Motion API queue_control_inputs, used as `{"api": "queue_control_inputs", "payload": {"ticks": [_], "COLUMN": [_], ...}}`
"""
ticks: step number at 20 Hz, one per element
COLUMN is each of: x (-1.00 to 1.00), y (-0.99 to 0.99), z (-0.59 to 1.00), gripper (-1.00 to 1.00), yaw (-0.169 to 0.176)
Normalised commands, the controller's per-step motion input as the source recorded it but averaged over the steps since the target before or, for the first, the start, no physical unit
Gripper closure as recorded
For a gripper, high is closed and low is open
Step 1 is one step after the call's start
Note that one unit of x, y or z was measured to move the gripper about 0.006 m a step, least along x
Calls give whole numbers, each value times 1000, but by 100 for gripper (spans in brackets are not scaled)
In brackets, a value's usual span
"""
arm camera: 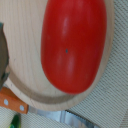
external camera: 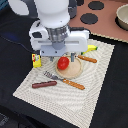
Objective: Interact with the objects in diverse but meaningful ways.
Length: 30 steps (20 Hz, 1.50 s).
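Observation:
A red tomato (external camera: 63, 63) lies on the tan plate (external camera: 74, 71) in the middle of the woven mat. My gripper (external camera: 65, 57) hovers just above it, open, a finger on either side and nothing held. In the wrist view the tomato (arm camera: 72, 45) fills most of the picture, resting on the plate (arm camera: 27, 82). A brown sausage (external camera: 44, 84) lies on the mat toward the exterior view's left. A yellow block (external camera: 36, 60) sits at the mat's left edge. The banana (external camera: 92, 48) peeks out behind my hand. A beige bowl (external camera: 122, 17) stands at the back right.
A wooden-handled fork (external camera: 65, 80) lies in front of the plate and a knife (external camera: 86, 59) lies beside it on the right. An orange handle (arm camera: 12, 102) shows by the plate rim. A pink toy stove (external camera: 100, 15) with black burners is behind the mat.

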Motion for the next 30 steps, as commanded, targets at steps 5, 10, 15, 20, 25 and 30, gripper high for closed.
{"api": "queue_control_inputs", "payload": {"ticks": [5,10,15,20,25,30], "x": [292,242,228,245,264,285], "y": [0,0,0,0,0,0], "z": [-41,-58,-44,-2,0,0], "gripper": [-100,-100,-100,100,100,100], "yaw": [-39,-24,-7,-7,-7,-6]}}
